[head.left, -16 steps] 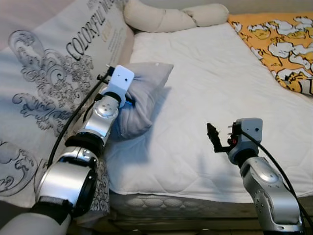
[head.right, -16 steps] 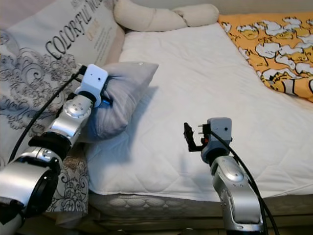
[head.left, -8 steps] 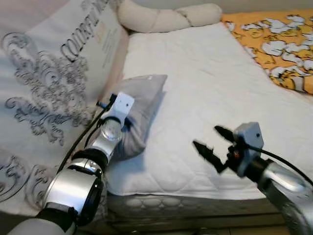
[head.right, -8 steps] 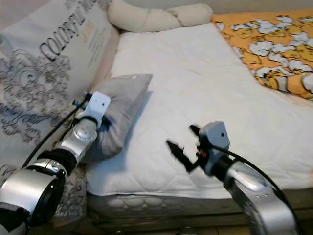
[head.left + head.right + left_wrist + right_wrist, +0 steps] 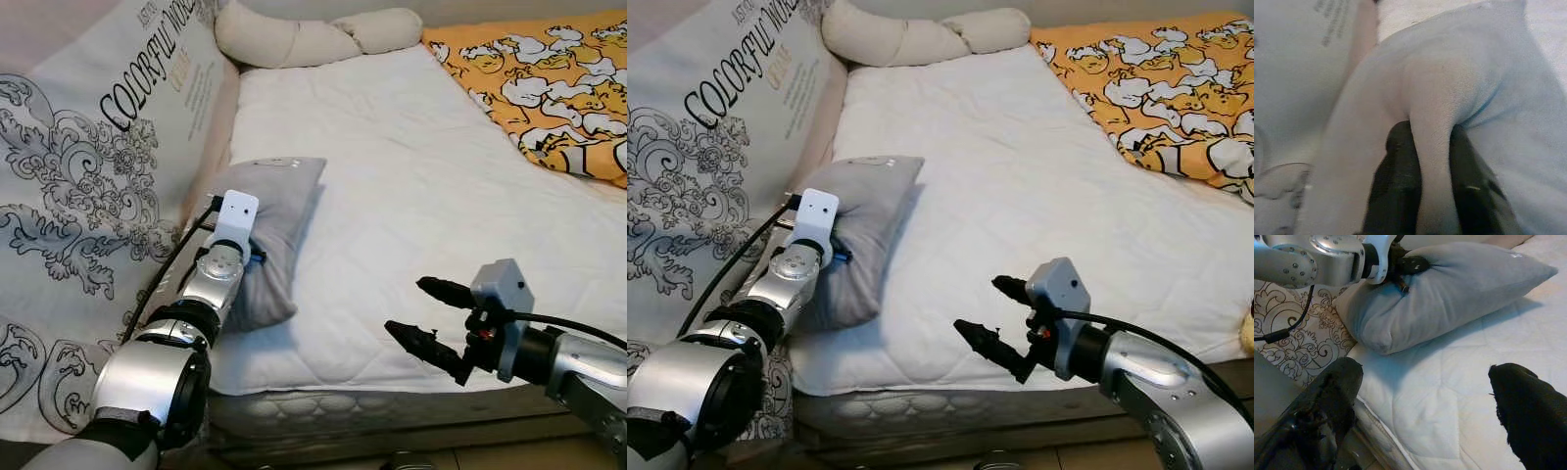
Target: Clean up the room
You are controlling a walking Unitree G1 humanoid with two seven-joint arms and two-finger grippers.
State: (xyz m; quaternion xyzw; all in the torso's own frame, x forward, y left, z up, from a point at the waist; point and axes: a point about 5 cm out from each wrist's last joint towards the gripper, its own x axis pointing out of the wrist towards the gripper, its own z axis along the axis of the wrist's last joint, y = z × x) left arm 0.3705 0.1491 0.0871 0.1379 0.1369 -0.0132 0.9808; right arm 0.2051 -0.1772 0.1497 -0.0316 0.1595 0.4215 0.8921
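Leftward, the left gripper pinched a fold of the pillow; the right gripper, spread, hovered over the mattress edge.

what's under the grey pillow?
The grey pillow lies on the white mattress, at its edge by the printed sheet. Left gripper pinches its fabric. Anything beneath it is covered.

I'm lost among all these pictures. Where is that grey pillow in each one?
Left eye view: grey pillow at the mattress's left edge.
Right eye view: same spot, left of centre.
Left wrist view: fabric pinched by the left tool.
Right wrist view: across the top.
Shared landmark: the white mattress.
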